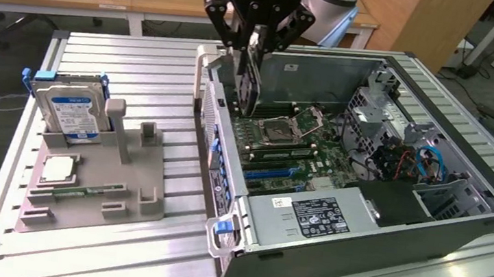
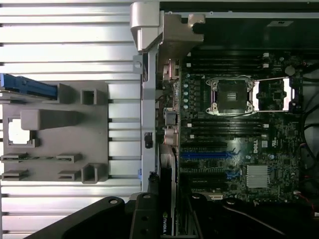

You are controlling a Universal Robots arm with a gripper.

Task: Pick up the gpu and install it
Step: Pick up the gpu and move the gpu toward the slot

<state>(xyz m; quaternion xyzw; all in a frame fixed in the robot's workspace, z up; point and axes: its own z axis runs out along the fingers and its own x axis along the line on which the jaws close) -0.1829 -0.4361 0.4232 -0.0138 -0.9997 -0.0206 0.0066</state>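
My gripper (image 1: pixel 256 48) is shut on the gpu (image 1: pixel 251 80), a thin dark card that hangs edge-down from the fingers. It hovers over the back left corner of the open computer case (image 1: pixel 458 223), above the motherboard (image 1: pixel 297 147). In the wrist view the gpu (image 2: pixel 168 199) shows edge-on between the gripper (image 2: pixel 169 205) fingers, with an NVIDIA mark on it. It lies along the case's rear wall side of the motherboard (image 2: pixel 259 149). The blue expansion slots (image 2: pixel 207 155) sit just beside the card's line, and the card is clear of the board.
A grey holder (image 1: pixel 122 187) on the slatted table (image 1: pixel 99 54) carries the silver hard drive (image 1: pixel 71 110) upright and the square processor chip (image 1: pixel 58 168). The empty CPU socket (image 1: pixel 283 127) is open. Cables (image 1: pixel 428 164) crowd the case's right end, and the power supply (image 1: pixel 312 218) is on the near side.
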